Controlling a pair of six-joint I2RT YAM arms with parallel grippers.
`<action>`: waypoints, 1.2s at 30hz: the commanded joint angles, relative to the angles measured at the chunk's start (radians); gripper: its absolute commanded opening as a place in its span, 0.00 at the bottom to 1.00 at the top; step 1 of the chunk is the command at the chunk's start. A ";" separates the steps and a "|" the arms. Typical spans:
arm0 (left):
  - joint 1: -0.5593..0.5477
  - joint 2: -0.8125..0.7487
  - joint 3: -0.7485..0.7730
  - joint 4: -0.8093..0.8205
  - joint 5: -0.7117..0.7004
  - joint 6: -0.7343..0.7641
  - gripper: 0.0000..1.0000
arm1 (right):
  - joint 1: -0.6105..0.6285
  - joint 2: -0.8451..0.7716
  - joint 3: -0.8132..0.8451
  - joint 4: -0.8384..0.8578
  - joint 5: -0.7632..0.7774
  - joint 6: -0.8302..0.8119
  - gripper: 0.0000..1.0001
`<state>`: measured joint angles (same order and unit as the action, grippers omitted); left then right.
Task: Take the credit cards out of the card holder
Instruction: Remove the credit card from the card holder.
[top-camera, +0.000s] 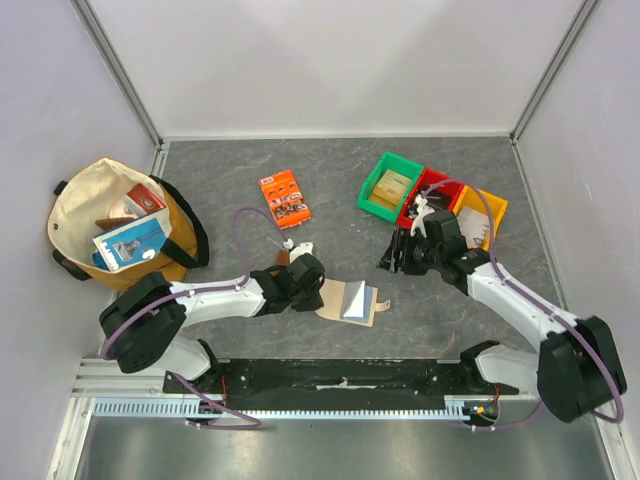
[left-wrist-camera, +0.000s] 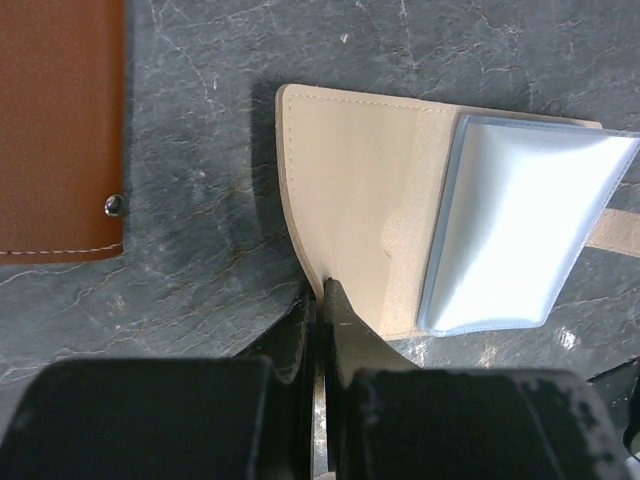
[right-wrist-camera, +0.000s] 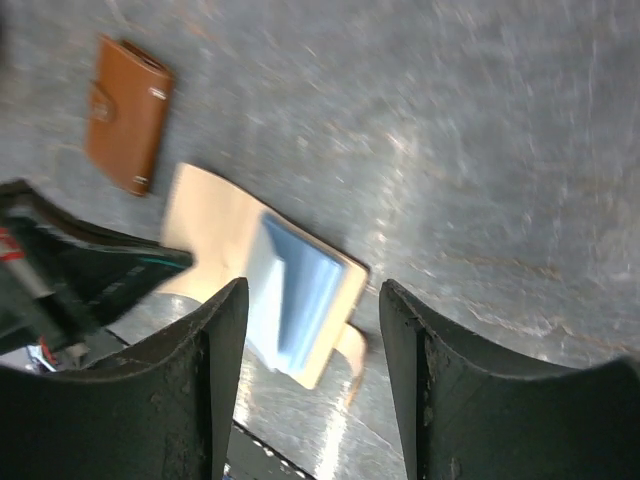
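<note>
The beige card holder (top-camera: 350, 300) lies open on the grey table, its pale blue lining (left-wrist-camera: 520, 230) facing up and its snap tab at the right. My left gripper (top-camera: 318, 288) is shut on the near left edge of the holder's beige flap (left-wrist-camera: 350, 190), the jaws pinched together at the edge (left-wrist-camera: 325, 290). My right gripper (top-camera: 393, 258) is open and empty, held above the table to the right of the holder. The holder shows between its fingers in the right wrist view (right-wrist-camera: 270, 290). No credit card shows in any view.
A brown wallet (left-wrist-camera: 55, 130) lies closed just left of the holder, also in the right wrist view (right-wrist-camera: 125, 115). A tote bag (top-camera: 120, 225) with items stands at the far left. An orange packet (top-camera: 285, 198) and green (top-camera: 390, 187), red (top-camera: 428, 190) and yellow (top-camera: 482, 215) bins are behind.
</note>
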<state>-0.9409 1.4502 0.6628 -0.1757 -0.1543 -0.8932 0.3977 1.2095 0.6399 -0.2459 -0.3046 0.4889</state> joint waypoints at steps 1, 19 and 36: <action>-0.007 -0.027 -0.022 0.038 -0.011 -0.075 0.02 | 0.024 -0.087 0.096 -0.021 0.003 -0.006 0.59; -0.007 -0.008 -0.048 0.130 -0.019 -0.144 0.02 | 0.173 0.154 0.040 0.071 0.027 0.020 0.18; 0.022 0.004 -0.078 0.171 -0.019 -0.174 0.02 | 0.185 0.128 0.018 0.034 0.211 0.048 0.16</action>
<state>-0.9310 1.4460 0.5987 -0.0399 -0.1535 -1.0321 0.5800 1.3560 0.6533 -0.2066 -0.1585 0.5255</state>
